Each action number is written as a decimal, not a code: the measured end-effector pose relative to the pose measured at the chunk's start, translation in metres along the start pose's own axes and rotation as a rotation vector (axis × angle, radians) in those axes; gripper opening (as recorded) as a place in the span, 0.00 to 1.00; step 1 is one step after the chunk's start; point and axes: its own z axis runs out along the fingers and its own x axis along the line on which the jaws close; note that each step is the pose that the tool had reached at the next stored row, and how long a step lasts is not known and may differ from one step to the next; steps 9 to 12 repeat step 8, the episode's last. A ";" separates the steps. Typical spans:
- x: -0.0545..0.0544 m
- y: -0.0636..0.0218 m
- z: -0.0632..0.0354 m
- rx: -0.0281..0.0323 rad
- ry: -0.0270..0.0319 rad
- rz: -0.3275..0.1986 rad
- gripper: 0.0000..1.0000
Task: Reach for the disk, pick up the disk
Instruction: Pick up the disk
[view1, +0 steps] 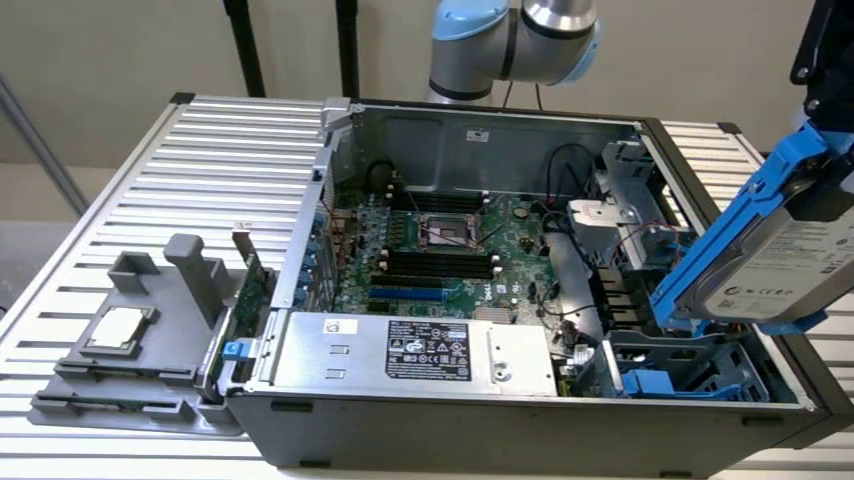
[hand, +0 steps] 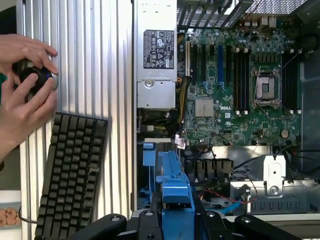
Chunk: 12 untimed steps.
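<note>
- The disk (view1: 787, 262) is at the right edge of the exterior view, already clear of the open computer case (view1: 441, 130), hanging tilted above the drive bay (view1: 674, 372) in the lower right of the frame.
- The gripper (hand: 176, 216) is clamped on the disk: at the bottom centre of the wrist view, the black fingers (hand: 148, 222) sit tight on both sides of the blue carrier (hand: 172, 192).
- My read: reach is done, pick is effectively done, and you're in the hold/lift part.
- To do this well, keep the clamp steady; the drive looks heavy for a grip on a plastic frame, so avoid jerks or fast wrist rotation.
- Lift straight away from the bay. The lower corner of the carrier is still near the bay's blue rails and the red and black cables (view1: 627, 250) just beside it; a snag there is the main risk.
- The disk hangs at a steep angle, so watch for slip along the carrier edge.
- Disk look: flat silver-grey metal body, white printed label facing the exterior camera, bright blue plastic carrier framing its long edges and upper end.
- Don't confuse it with the power supply (view1: 420, 350), the silver box with a black label at the lower centre of the exterior view, or the small square chip (view1: 118, 327) on the grey fixture at lower left.
- Your hands (hand: 22, 92) are on a black controller at the upper left of the wrist view, with a keyboard (hand: 72, 172) below them.
</note>
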 end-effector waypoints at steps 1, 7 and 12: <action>0.000 0.0000 0.0000 0.0000 0.0000 0.000 0.33; 0.000 0.0000 0.0000 0.0000 0.0000 0.000 0.33; 0.000 0.0000 0.0000 0.0000 0.0000 0.000 0.33</action>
